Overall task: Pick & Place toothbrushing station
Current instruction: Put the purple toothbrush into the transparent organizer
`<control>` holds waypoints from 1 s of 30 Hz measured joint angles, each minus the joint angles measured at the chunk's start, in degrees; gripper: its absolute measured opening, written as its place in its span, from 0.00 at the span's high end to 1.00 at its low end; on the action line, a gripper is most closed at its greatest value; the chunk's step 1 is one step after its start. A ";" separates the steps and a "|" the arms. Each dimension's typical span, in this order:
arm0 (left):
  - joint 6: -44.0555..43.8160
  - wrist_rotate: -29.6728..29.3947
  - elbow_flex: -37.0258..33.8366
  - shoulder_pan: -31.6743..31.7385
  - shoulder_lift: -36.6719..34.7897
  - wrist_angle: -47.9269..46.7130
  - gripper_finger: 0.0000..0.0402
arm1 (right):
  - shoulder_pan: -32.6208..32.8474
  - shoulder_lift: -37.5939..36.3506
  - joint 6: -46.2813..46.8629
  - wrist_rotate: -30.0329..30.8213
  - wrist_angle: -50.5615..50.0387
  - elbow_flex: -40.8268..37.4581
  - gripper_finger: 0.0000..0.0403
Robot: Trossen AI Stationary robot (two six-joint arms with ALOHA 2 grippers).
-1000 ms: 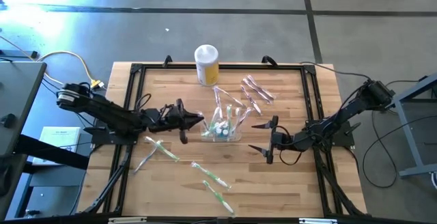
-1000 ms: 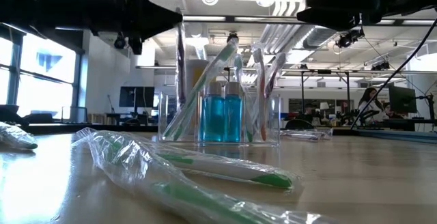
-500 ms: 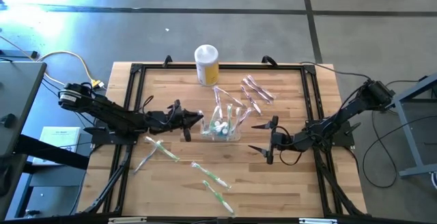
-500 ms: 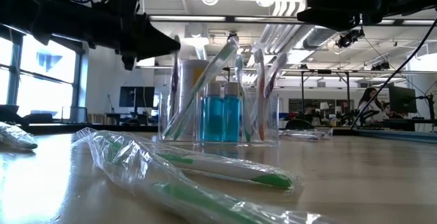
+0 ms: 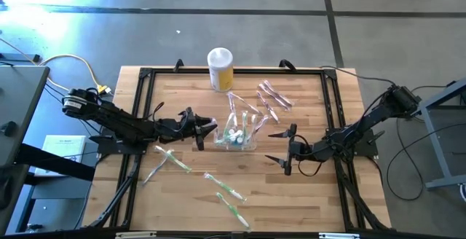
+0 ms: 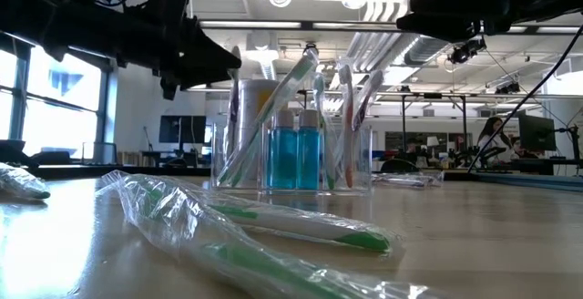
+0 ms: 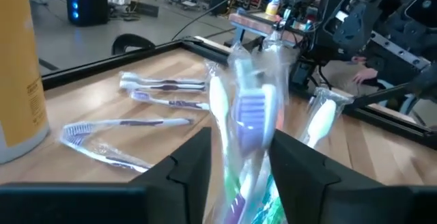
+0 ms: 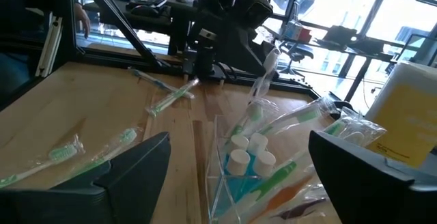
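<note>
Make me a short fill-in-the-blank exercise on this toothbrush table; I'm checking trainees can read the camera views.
1. The little bottles inside the clear toothbrushing station hold ____ liquid.
2. The yellow canister has a ____ lid.
3. Seen from above, the left gripper is on the station's ____ side.
4. The right gripper has its jaws ____, holding nothing.

Missing words: blue; white; left; open
</note>
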 joint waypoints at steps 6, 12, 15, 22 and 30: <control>1.19 1.30 3.78 0.00 0.00 -3.58 0.57 | 0.00 0.00 0.10 -0.02 -0.03 0.00 0.15; 6.05 0.41 8.78 0.00 0.00 -8.21 0.52 | 0.00 0.00 0.93 -0.02 -0.05 0.00 0.15; 9.29 -0.39 11.28 0.00 0.00 -9.51 0.51 | 0.00 0.00 1.43 -0.02 -0.18 0.00 0.15; 18.81 -3.83 17.34 0.00 -0.16 -11.99 0.51 | -0.02 0.00 3.29 7.68 -2.23 0.00 0.15; 19.86 -5.32 27.56 -0.07 -5.34 -29.41 0.51 | 0.00 0.00 7.56 23.50 -8.31 -0.02 0.15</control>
